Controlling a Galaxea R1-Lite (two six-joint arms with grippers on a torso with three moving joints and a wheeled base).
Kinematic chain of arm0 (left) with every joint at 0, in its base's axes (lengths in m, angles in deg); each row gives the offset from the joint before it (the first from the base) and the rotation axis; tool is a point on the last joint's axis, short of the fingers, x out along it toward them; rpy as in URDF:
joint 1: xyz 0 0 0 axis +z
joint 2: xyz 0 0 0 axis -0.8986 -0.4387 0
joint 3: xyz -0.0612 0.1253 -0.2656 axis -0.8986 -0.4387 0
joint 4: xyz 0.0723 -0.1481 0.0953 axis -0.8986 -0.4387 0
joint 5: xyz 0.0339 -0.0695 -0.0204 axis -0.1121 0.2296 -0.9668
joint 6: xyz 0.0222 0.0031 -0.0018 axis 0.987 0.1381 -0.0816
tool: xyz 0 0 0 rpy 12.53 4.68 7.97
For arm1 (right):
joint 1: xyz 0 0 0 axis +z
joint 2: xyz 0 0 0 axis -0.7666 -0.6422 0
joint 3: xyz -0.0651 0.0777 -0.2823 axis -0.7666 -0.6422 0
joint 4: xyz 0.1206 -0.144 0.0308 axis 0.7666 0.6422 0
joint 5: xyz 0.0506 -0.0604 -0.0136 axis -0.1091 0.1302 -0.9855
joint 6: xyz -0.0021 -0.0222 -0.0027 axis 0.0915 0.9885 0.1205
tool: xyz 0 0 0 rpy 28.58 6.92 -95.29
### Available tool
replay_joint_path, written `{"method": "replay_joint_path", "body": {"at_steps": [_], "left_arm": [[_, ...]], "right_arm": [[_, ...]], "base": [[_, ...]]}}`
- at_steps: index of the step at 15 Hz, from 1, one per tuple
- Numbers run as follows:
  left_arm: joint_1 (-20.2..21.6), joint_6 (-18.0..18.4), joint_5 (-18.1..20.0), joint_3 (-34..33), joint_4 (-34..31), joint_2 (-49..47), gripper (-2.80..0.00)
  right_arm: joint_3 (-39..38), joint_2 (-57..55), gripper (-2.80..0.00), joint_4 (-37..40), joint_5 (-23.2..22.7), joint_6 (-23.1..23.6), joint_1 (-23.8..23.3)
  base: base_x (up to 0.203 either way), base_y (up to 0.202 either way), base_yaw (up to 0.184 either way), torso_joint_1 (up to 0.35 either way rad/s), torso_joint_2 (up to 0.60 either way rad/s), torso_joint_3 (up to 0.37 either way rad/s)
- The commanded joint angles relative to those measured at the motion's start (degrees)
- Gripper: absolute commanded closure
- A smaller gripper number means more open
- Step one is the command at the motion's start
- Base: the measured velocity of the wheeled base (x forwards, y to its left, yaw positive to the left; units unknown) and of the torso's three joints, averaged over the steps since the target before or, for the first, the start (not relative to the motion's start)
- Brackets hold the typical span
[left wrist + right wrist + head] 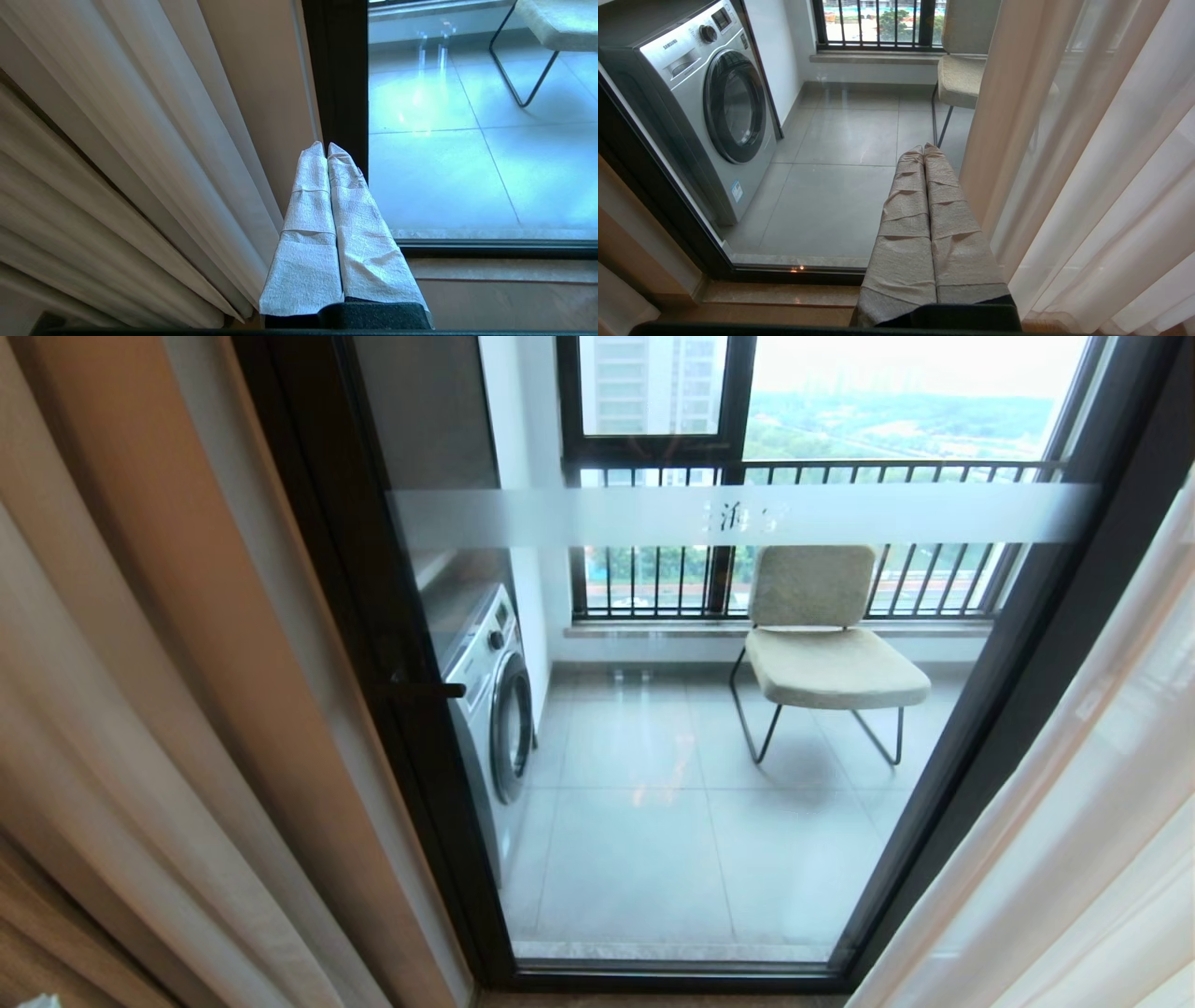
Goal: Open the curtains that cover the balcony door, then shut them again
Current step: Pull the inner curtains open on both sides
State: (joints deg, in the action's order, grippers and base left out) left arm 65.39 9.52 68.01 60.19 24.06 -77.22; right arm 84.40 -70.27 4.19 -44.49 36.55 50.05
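curtains (187, 728) are pulled to both sides, balcony door (709, 709) glass fully exposed. opening looks done, closing still to do. left gripper (327, 149) by the left drape, right gripper (923, 150) by the sheer (1087, 163); both pressed together, holding nothing.

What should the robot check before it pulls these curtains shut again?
1. Curtains drawn aside, glass uncovered: ok.
2. Balcony door shut, so cloth cannot catch in a gap: ok.
3. Left pincer free and empty: ok, shut on nothing.
4. Left pincer gripping the beige cloth: not ok, it sits beside the folds.
5. Right pincer free and empty: ok, shut, next to the sheer white curtain.
6. Curtain rail overhead clear: cannot tell, out of view.
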Motion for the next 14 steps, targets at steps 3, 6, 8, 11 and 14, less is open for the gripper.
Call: {"method": "replay_joint_path", "body": {"at_steps": [3,6,8,11,14], "left_arm": [[-1.07,-0.15,2.36,-3.82,-0.19,12.31,0.00],[-1.42,-0.29,5.99,-4.49,-2.23,14.93,0.00],[-1.42,-0.34,5.99,-4.48,-2.32,14.93,0.00],[-1.42,-0.43,5.99,-4.48,-2.32,14.93,0.00],[-1.42,-0.33,5.99,-4.48,-2.32,14.93,0.00]], "right_arm": [[-0.01,0.02,0.00,-0.06,0.02,0.08,0.00],[-0.01,0.02,0.00,-0.08,0.02,0.10,0.00],[-0.07,0.02,0.00,-0.08,0.02,0.10,0.00],[-0.02,0.02,0.00,-0.08,0.02,0.10,0.00],[-0.01,0.02,0.00,-0.08,0.02,0.10,0.00]], "base": [[0.000,0.000,0.000,0.000,0.00,0.000],[0.000,0.000,0.000,0.000,0.00,0.000],[0.000,0.000,0.000,0.000,0.00,0.000],[0.000,0.000,0.000,0.000,0.00,0.000],[0.000,0.000,0.000,0.000,0.00,0.000]]}}
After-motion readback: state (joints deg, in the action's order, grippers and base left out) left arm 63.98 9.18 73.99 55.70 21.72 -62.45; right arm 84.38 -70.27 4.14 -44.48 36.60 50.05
